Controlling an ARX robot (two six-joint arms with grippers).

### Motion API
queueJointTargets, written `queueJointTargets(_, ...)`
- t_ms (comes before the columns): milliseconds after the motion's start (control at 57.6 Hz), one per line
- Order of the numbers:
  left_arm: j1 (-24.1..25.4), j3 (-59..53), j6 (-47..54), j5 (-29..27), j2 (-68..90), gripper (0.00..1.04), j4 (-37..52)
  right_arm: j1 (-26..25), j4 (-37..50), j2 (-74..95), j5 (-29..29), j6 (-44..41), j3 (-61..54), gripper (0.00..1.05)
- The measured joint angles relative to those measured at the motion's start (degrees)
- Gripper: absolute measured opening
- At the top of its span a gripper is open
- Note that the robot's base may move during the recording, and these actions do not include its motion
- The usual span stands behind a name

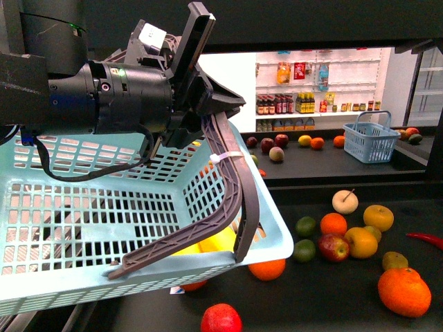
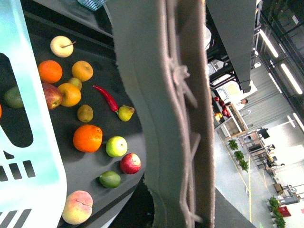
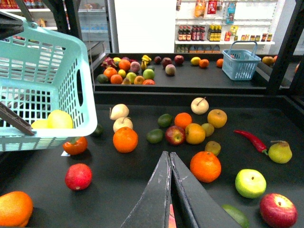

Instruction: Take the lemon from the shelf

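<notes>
My left gripper (image 1: 208,111) is shut on the grey-brown basket handle (image 1: 239,187) and holds the light teal basket (image 1: 83,228) up over the left of the shelf's black lower tray (image 1: 311,304). In the left wrist view the handle (image 2: 175,118) fills the middle of the picture. A bright yellow lemon (image 3: 60,118) lies inside the basket, seen through its mesh, and shows in the front view as a yellow patch, the lemon (image 1: 218,241), behind the handle. My right gripper (image 3: 169,154) is shut and empty, low over the tray (image 3: 118,190), well apart from the basket (image 3: 52,57).
Loose fruit covers the lower tray: oranges (image 3: 125,139), apples (image 3: 175,135), limes, a pear (image 3: 280,152) and a red chilli (image 3: 251,140). The upper tray holds more fruit and a small blue basket (image 3: 241,64). White wall shelves of bottles (image 1: 311,90) stand behind.
</notes>
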Motion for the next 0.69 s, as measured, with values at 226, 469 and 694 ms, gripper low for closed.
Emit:
queueJointTargets(226, 0.0, 0.0, 0.1, -0.2, 0.0, 0.09, 0.0, 0.0, 0.5, -3.4, -0.1, 0.0, -3.4, 0.03)
queueJointTargets(469, 0.0, 0.0, 0.0, -0.1, 0.0, 0.09, 0.0, 0.0, 0.5, -3.5, 0.0, 0.0, -3.4, 0.29)
queueJointTargets(694, 0.0, 0.0, 0.0, -0.1, 0.0, 0.09, 0.0, 0.0, 0.5, -3.5, 0.0, 0.0, -3.4, 0.67)
